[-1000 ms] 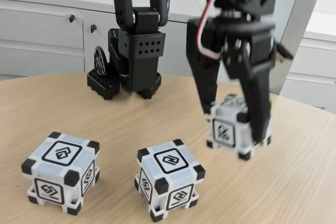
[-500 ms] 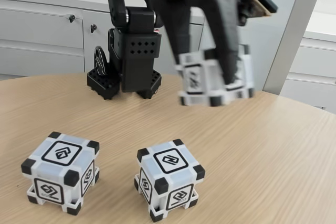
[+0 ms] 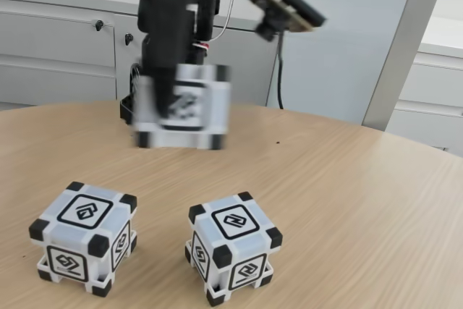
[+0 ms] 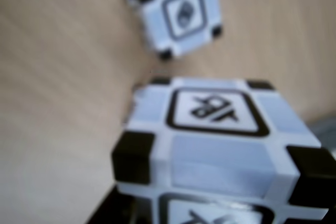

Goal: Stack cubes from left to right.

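Two pale cubes with black corners rest on the wooden table in the fixed view: the left cube (image 3: 83,236) and the middle cube (image 3: 233,245), a small gap apart. A third cube (image 3: 182,106) hangs blurred in the air above and behind them, between the two. My gripper (image 3: 181,117) is shut on this cube from above. In the wrist view the held cube (image 4: 215,145) sits large at the bottom. One table cube (image 4: 176,14) lies below it at the top of that view; which one I cannot tell.
The arm's black base (image 3: 130,110) stands at the table's back, partly hidden by the held cube. White cabinets (image 3: 58,48) and a grey post (image 3: 401,41) stand behind the table. Bare wood (image 3: 362,215) stretches to the right of the middle cube.
The gripper has lifted the right cube off the table and carried it up and to the left, from the right side to above the gap between the other two.
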You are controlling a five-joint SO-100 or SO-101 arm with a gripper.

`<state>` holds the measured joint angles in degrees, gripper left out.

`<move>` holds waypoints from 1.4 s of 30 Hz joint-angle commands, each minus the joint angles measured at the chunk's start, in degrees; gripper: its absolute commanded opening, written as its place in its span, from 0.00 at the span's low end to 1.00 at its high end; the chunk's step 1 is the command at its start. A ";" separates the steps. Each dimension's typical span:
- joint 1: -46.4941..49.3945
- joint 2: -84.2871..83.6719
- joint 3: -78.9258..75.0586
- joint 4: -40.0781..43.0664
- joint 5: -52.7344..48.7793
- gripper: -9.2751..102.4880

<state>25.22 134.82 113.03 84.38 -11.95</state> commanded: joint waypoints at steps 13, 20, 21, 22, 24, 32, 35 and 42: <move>11.51 -12.22 -1.67 -0.70 -0.70 0.08; 11.51 -13.97 -1.76 -0.79 -0.88 0.08; 11.51 -14.33 -1.76 -0.79 -1.14 0.08; 11.51 -14.59 -1.85 -0.79 -1.23 0.08; 11.51 -14.94 -1.85 -0.79 -1.23 0.08; 10.55 -15.03 -2.20 -0.79 -0.79 0.08; 10.46 -15.03 -2.20 -0.79 -0.18 0.08; 10.63 -15.12 -7.82 -0.79 1.14 0.08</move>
<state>36.12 119.62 110.13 84.20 -11.51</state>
